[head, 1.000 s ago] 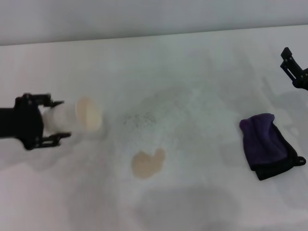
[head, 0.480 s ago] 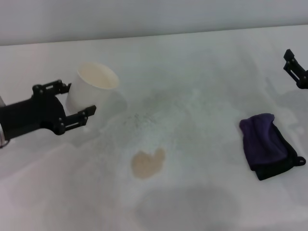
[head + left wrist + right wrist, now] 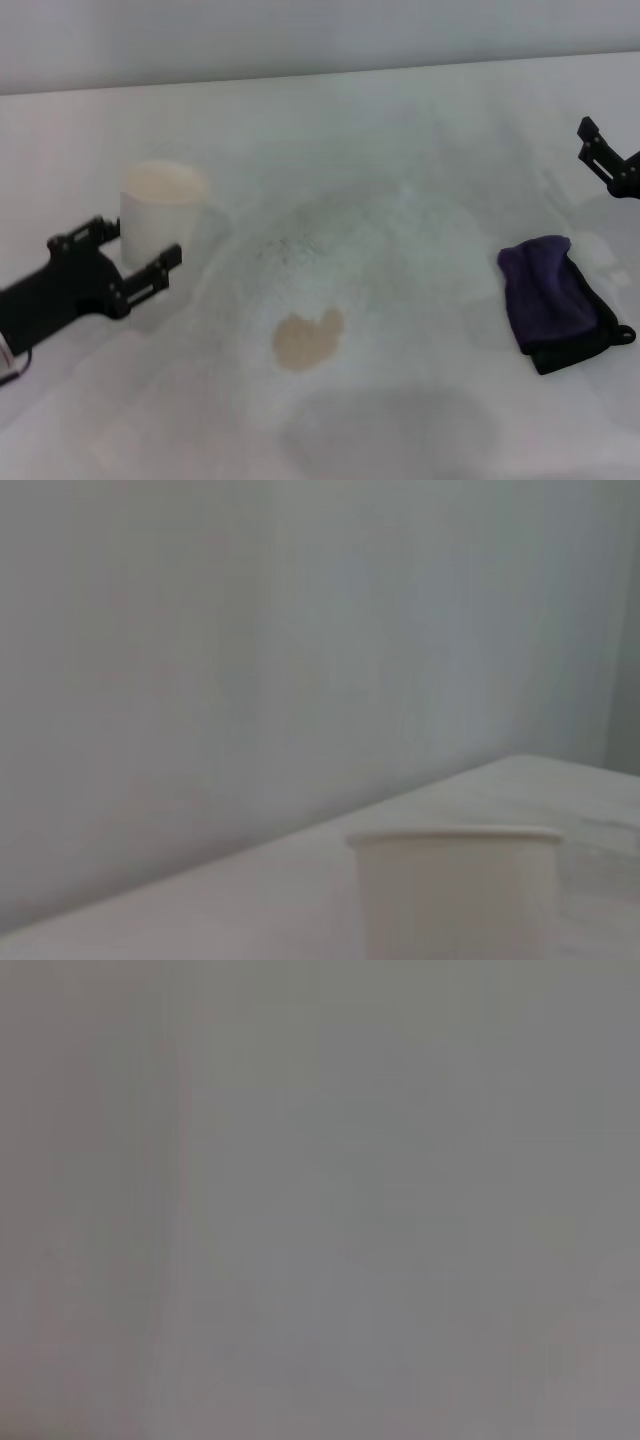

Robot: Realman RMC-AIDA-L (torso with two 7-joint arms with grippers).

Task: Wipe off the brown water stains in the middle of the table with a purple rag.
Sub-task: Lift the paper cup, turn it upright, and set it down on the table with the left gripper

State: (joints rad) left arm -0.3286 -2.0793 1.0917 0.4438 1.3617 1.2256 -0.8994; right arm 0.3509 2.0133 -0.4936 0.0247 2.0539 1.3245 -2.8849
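The brown water stain (image 3: 308,340), a small tan heart-like blotch, lies in the middle of the white table (image 3: 400,150). The purple rag (image 3: 553,298), folded, with a black edge and loop, lies on the table at the right, untouched. My right gripper (image 3: 597,150) hangs at the far right edge, beyond the rag, open and empty. My left gripper (image 3: 140,243) is at the left, its fingers closed on the lower part of an upright white cup (image 3: 160,212). The cup also shows in the left wrist view (image 3: 455,892).
A faint greyish powdery smear (image 3: 290,247) lies just beyond the stain. A soft grey shadow (image 3: 390,430) falls on the table near the front edge. The right wrist view shows only plain grey.
My left gripper turned the cup from lying on its side to upright and drew back a little with it. The right gripper barely shifted.
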